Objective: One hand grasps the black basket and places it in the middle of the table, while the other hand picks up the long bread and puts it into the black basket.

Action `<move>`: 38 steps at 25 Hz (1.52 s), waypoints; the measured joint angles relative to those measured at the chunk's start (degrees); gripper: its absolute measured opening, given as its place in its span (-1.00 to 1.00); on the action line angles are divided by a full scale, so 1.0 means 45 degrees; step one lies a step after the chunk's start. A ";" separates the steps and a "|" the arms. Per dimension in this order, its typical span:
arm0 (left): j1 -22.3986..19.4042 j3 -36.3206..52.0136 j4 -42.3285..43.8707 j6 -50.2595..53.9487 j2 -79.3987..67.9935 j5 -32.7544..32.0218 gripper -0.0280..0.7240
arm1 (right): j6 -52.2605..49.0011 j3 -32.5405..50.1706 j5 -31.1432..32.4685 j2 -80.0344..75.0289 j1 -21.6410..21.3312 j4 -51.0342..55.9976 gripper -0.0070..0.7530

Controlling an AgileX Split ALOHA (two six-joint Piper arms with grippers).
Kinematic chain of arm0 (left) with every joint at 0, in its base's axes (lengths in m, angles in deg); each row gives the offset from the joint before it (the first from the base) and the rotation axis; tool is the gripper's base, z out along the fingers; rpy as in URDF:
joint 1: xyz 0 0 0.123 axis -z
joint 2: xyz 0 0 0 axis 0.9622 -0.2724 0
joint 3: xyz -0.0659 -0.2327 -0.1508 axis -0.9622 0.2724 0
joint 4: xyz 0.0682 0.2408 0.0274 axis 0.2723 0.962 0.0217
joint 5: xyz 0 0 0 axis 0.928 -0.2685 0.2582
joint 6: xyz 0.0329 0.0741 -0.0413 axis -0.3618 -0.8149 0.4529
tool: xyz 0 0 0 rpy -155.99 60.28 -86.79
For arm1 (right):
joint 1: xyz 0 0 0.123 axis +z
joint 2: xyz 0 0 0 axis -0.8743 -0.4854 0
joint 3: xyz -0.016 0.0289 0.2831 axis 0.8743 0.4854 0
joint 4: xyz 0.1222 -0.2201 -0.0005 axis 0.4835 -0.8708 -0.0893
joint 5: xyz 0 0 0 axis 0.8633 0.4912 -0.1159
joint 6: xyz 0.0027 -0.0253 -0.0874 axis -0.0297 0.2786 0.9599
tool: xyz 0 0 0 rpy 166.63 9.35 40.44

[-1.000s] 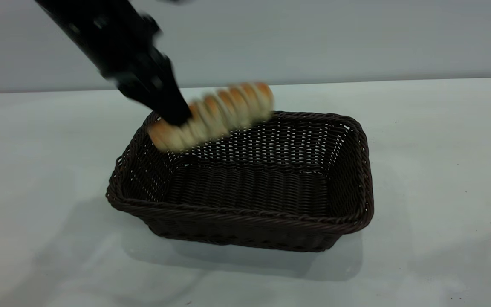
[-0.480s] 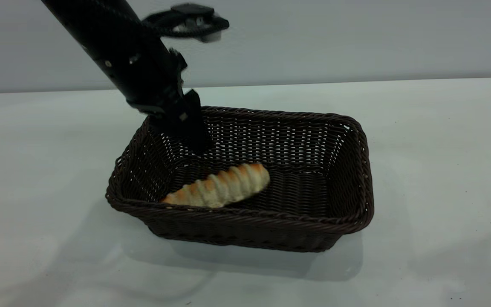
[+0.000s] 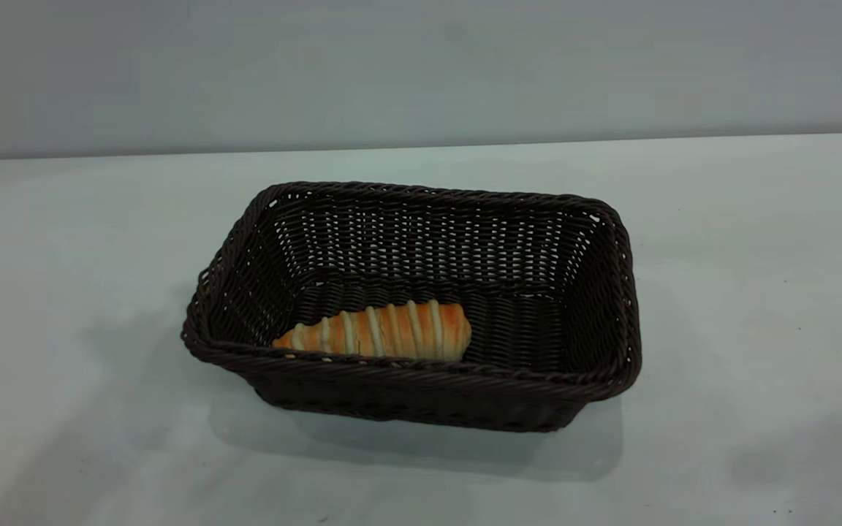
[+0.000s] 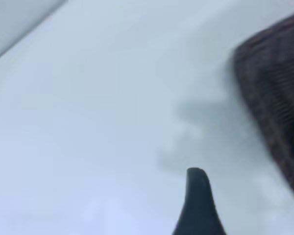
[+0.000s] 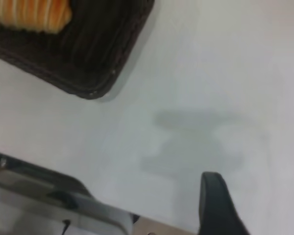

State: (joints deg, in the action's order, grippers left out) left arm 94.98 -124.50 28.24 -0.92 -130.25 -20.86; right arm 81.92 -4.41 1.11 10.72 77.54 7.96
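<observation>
Table (image 3: 757, 292): broad pale top. It carries the basket near its middle, and in the exterior view no arm is over it.
Basket (image 3: 465, 374): sits flat and upright, open side up. It is off to one side of each gripper, and neither one touches it. Judged from this, the placing step is done.
Left gripper (image 4: 198, 205): hangs over bare table beside the basket's end wall (image 4: 274, 88) and apart from it. It holds nothing that can be seen. I cannot tell whether it is open or closed.
Right gripper (image 5: 215, 203): hangs over bare table off the basket's corner (image 5: 88, 63), well clear of the rim. Only a sliver of it shows, so I cannot tell its grip either.
Bread (image 3: 384, 332): lies on its side on the basket floor, against the near wall and toward the left arm's end, with its thin end pointing to that corner. It is free of both grippers.
Step in hand: by my reading both parts of the task are met, and what remains is to park the arms.
How to do it well: move each arm up and away over bare table. Never sweep across the rim, since a snag on the weave could drag the basket off centre or jolt the bread.
</observation>
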 joint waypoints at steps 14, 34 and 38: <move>-0.0922 0.4369 -0.0872 0.0639 0.7472 -0.1474 0.63 | 0.0212 0.3189 0.0000 0.5213 0.0000 0.0057 0.17; -0.0922 1.0276 -0.2515 0.0639 1.4907 -0.1537 0.63 | 0.0739 0.9105 -0.1613 1.1747 0.0000 0.0450 0.17; -0.0922 1.0914 -0.2613 0.0639 1.5916 -0.1527 0.63 | 0.1059 0.9105 -0.1432 1.2204 0.0000 0.0216 0.17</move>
State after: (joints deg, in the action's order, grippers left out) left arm 90.83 -75.38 16.48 1.96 -58.63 -27.73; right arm 86.69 36.56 -5.33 65.64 77.54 8.93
